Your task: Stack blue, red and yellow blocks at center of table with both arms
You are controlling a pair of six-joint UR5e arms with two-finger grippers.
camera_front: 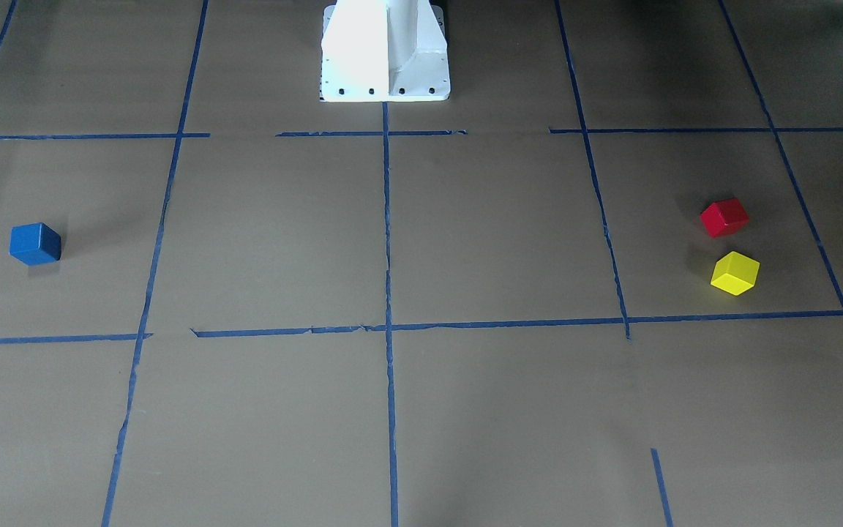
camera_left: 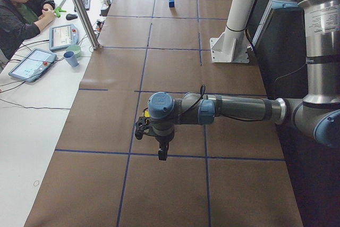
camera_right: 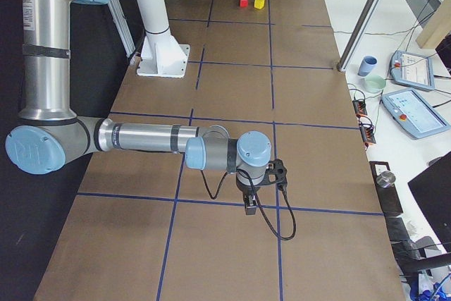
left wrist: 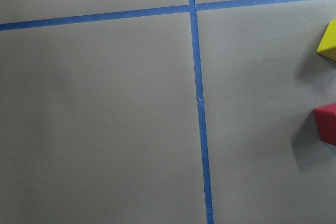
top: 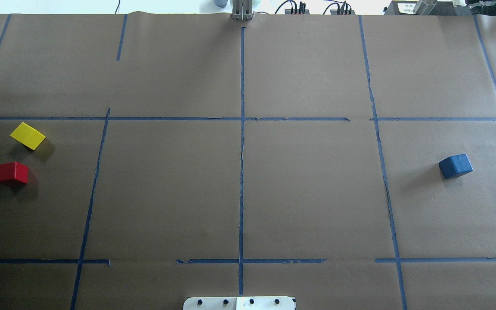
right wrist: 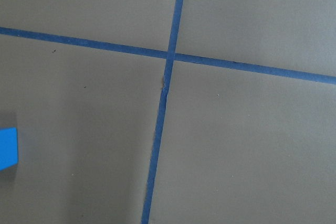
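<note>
The blue block (top: 455, 165) sits alone on the brown paper at the overhead view's right; it also shows in the front view (camera_front: 35, 244) and at the right wrist view's left edge (right wrist: 7, 148). The red block (top: 12, 173) and the yellow block (top: 28, 135) lie close together, apart, at the overhead view's left; the left wrist view shows red (left wrist: 326, 124) and yellow (left wrist: 328, 43) at its right edge. My left gripper (camera_left: 163, 155) shows only in the exterior left view, hanging above the table, and my right gripper (camera_right: 250, 207) only in the exterior right view. I cannot tell whether either is open or shut.
The white robot base (top: 239, 302) stands at the table's near middle edge. Blue tape lines (top: 242, 129) cross at the table's center. An operator (camera_left: 18, 9) sits at a side desk with tablets and a cup, behind a metal post (camera_left: 82, 11).
</note>
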